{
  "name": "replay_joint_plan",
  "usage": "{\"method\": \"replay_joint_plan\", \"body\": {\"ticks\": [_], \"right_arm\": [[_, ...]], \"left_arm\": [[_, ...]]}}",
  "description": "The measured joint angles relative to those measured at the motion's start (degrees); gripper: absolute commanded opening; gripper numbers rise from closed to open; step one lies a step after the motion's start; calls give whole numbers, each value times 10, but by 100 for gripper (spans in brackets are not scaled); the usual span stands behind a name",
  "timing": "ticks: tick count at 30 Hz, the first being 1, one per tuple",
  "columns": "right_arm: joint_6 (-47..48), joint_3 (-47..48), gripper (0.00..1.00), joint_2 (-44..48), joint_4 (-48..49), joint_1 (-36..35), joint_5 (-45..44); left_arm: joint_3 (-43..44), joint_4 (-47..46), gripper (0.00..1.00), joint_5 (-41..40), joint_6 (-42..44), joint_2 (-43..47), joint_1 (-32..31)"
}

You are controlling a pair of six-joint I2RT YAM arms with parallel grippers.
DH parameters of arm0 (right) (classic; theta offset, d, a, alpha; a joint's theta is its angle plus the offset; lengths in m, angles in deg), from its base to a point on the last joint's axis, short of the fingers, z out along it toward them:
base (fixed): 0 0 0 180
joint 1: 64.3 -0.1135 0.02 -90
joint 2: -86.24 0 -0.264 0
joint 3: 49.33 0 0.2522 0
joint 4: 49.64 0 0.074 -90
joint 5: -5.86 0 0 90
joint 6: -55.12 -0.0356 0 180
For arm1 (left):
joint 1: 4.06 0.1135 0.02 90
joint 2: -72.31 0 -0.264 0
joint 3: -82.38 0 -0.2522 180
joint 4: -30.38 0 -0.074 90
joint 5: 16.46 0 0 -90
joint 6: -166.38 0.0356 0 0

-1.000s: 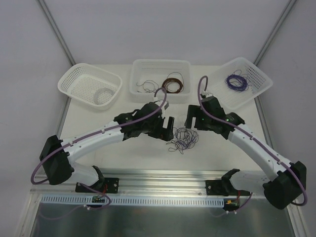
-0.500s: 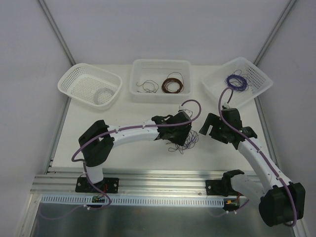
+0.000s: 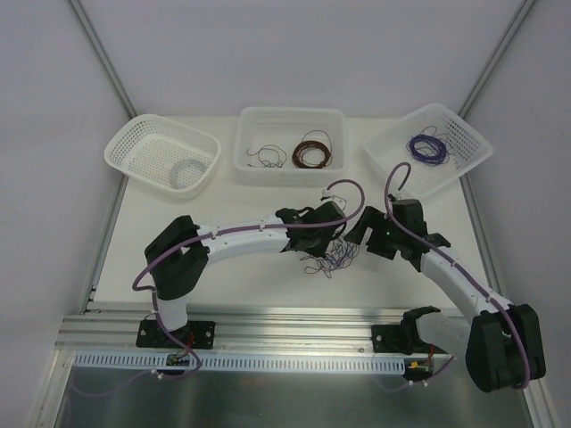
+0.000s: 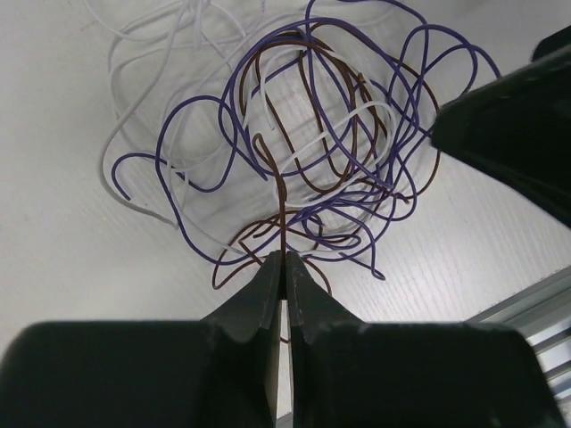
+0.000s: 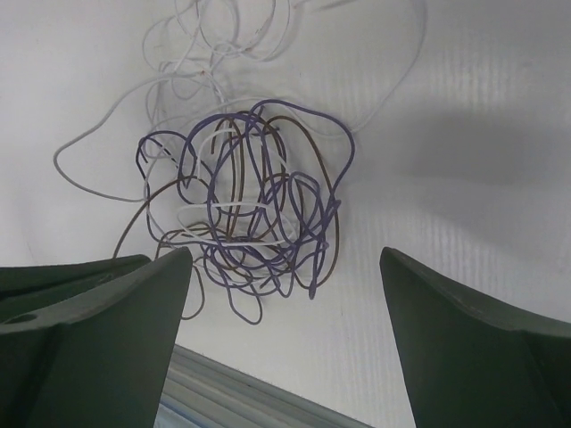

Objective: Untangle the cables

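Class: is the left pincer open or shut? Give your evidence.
Shut. The left pincer's fingers meet in its wrist view, pinching a brown strand of the cables.

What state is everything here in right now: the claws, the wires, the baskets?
Cables: one knotted clump of purple, brown and white strands, lying on the table.
Left gripper: shut, pinching a brown strand at the clump's edge.
Right gripper: open wide over the clump, holding nothing.
Left basket: holds a white coil.
Middle bin: holds a brown coil and loose strands.
Right basket: holds a purple coil.
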Motion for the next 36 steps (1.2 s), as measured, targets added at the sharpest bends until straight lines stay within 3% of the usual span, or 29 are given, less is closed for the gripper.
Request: {"method": "replay_joint_plan", "body": {"ticks": [7,10,16,22,28,36], "right_arm": [[0,29,88,-103,33,-54,-6],[1,55,82,-143,36,-80,-35],[-4,88,61,-212,45,-113,-80],[-7,89,28,-236,38,-113,-108],[0,88,12,-230,11,-101,-132],[23,54,6,-156,-50,-35,-160]], "left_arm": [[0,12,0,0,0,60,0],[0,15,0,0,1,92,0],[0,37,0,-4,3,133,0],[11,70,0,-17,14,198,16],[63,113,0,-16,29,287,103],[172,182,0,-49,80,368,237]]}}
